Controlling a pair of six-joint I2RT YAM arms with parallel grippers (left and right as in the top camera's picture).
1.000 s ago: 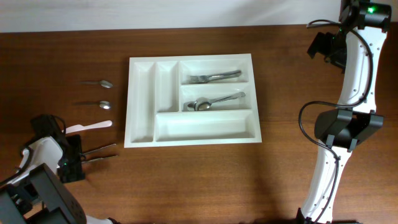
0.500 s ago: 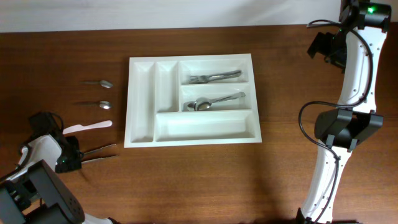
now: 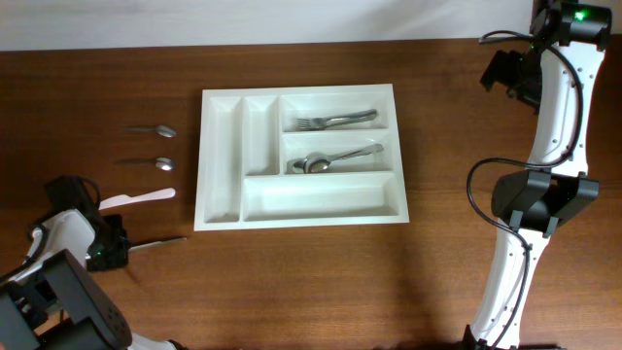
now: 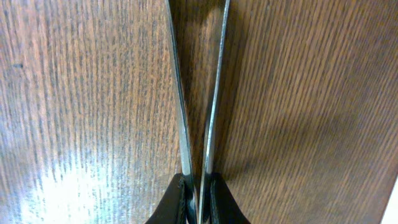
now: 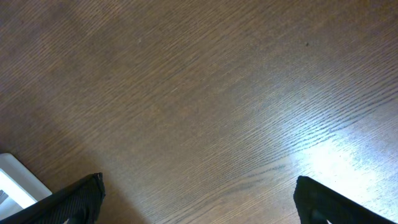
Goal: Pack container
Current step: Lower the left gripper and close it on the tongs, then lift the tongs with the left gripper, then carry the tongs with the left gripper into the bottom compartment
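Note:
The container (image 3: 223,156), a big white cutlery tray, lies mid-table with forks (image 3: 336,121) and spoons (image 3: 335,157) in two of its right compartments. At the table's left front, my left gripper (image 3: 120,247) is shut on the two thin arms of a pair of metal tongs (image 3: 157,242). In the left wrist view both slim arms (image 4: 211,112) are pinched side by side at the left gripper (image 4: 199,200), fanning slightly apart farther out. My right gripper (image 5: 199,202) hangs open over bare wood at the far right (image 3: 505,70), holding nothing.
Two metal spoons (image 3: 154,129) (image 3: 148,162) and a white plastic knife (image 3: 138,198) lie on the wood left of the tray. A corner of the tray (image 5: 13,180) shows at the right wrist view's lower left. The right arm (image 3: 549,146) stands along the right edge.
My left gripper has closed from wide open onto the pair of metal tongs. Their arms lay apart before and are now squeezed together into almost one line.

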